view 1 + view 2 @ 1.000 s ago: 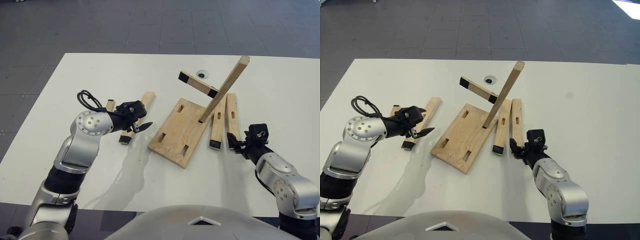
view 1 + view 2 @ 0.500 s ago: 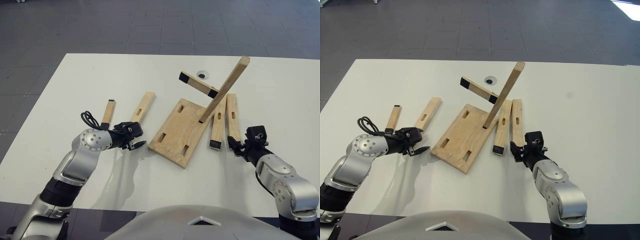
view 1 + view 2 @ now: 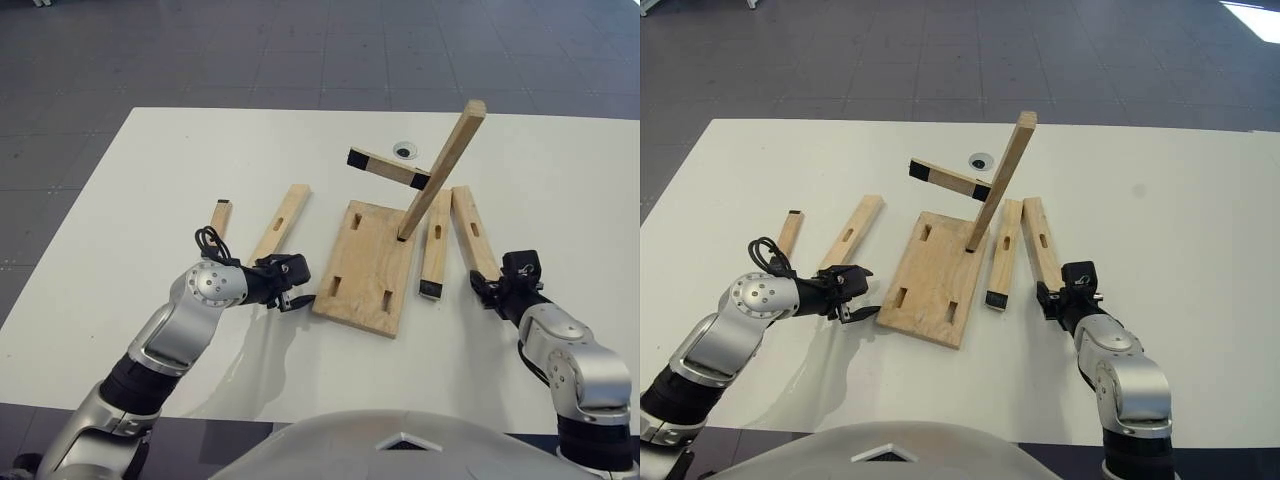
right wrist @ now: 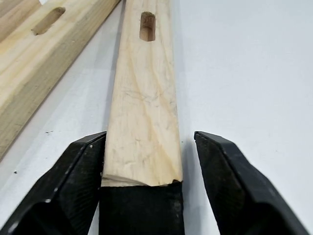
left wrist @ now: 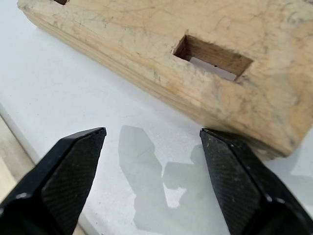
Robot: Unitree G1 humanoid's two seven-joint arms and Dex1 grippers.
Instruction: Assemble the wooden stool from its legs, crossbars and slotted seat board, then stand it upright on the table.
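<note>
Right gripper (image 4: 149, 142) open, straddling the black-capped near end of a loose leg (image 4: 146, 98) that lies flat on the tabletop (image 3: 180, 170). The leg's long axis runs straight away from the gripper toward the far edge, so by my reading a close here would take it end-on. Left gripper (image 5: 152, 134) also open, low at the near left corner of the seat board (image 3: 368, 265); contact unclear. Board flat mid-tabletop, one leaning leg (image 3: 440, 170) standing in a far slot.

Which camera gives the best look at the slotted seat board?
The left eye view: the whole seat board shows, with its slots and one standing leg. The right eye view matches. The left wrist view gives one edge and slot close up.
</note>
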